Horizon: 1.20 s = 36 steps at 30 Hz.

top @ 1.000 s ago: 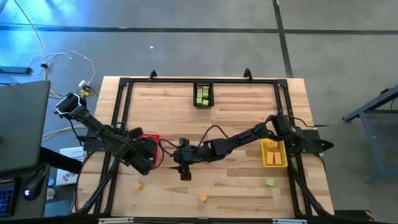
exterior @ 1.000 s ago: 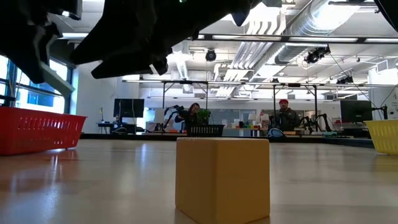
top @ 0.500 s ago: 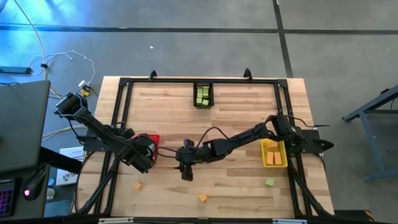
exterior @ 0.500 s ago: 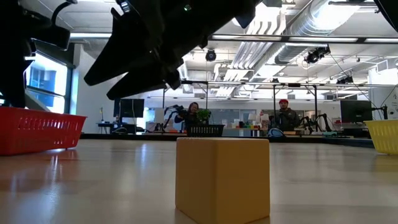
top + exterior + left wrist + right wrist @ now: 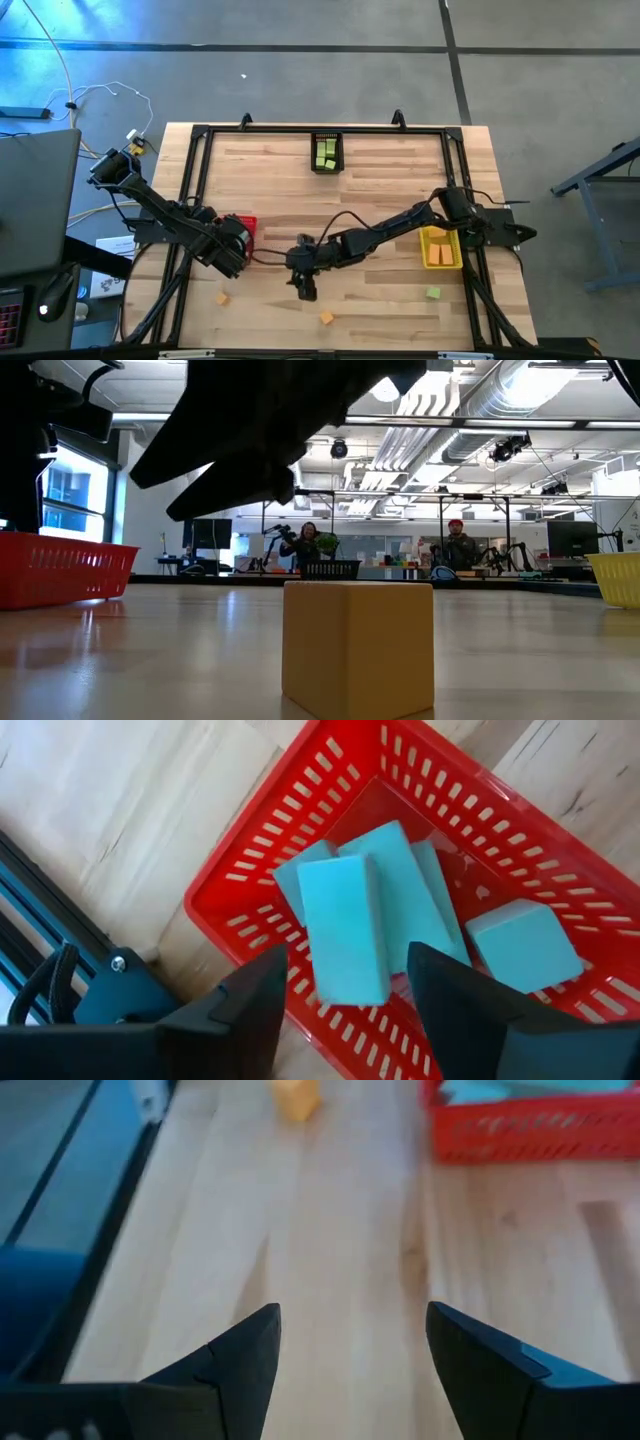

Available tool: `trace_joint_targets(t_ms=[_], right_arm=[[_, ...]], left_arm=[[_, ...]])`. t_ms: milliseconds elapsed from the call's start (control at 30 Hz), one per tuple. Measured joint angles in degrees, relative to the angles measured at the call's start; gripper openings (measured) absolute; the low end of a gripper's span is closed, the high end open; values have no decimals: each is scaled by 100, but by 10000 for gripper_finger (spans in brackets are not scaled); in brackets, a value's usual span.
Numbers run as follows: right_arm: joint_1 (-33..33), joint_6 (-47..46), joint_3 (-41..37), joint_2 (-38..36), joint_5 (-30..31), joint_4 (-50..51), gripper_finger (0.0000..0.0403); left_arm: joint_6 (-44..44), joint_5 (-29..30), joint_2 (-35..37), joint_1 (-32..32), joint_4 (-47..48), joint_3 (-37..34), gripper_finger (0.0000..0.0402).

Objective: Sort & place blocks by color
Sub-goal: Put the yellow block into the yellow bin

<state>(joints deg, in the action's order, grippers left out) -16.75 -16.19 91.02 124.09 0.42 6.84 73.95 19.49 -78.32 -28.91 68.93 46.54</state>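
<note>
Since a second ago, the right gripper has slid toward the table's near edge, fingers spread wide over bare wood, an orange cube just ahead. Under the left gripper sits the red plastic mesh bin; its fingers stand apart around a mint-teal bar lying on other teal blocks, and I cannot tell whether they touch it.

Red bin under left gripper cut off by frame edge; far teal blocks overlap, count unclear. Right arm silhouette blocks low view.
</note>
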Motion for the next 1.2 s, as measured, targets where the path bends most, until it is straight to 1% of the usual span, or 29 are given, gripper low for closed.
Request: trace_joint_targets(t_ms=[100, 267, 400, 500, 600, 800, 1033, 1200], right_arm=[[-73, 9, 0, -89, -187, 269, 236], [-274, 57, 0, -176, -492, 543, 236], [-469, 329, 0, -203, -836, 649, 236], [-611, 469, -2, -203, -1056, 821, 236], [-752, 547, -2, -203, -1062, 1079, 236], [-1005, 1076, -2, -203, -1059, 1395, 236], [-1230, 1131, -2, -203, -895, 1595, 236], [-1381, 1310, -2, -195, -285, 1644, 236]], left_arm=[[69, -165, 0, 0, -7, 0, 207], [87, -521, 0, 0, -152, 0, 211], [-13, -564, 0, 0, -477, 0, 211], [-74, -564, 0, 0, -890, 0, 211], [-112, -559, 0, 0, -1448, 0, 211], [-217, -646, 0, -19, -2693, 2, 211], [-418, -682, 0, -195, -4101, 2, 211], [-652, -657, 0, -315, -4967, 4, 211]])
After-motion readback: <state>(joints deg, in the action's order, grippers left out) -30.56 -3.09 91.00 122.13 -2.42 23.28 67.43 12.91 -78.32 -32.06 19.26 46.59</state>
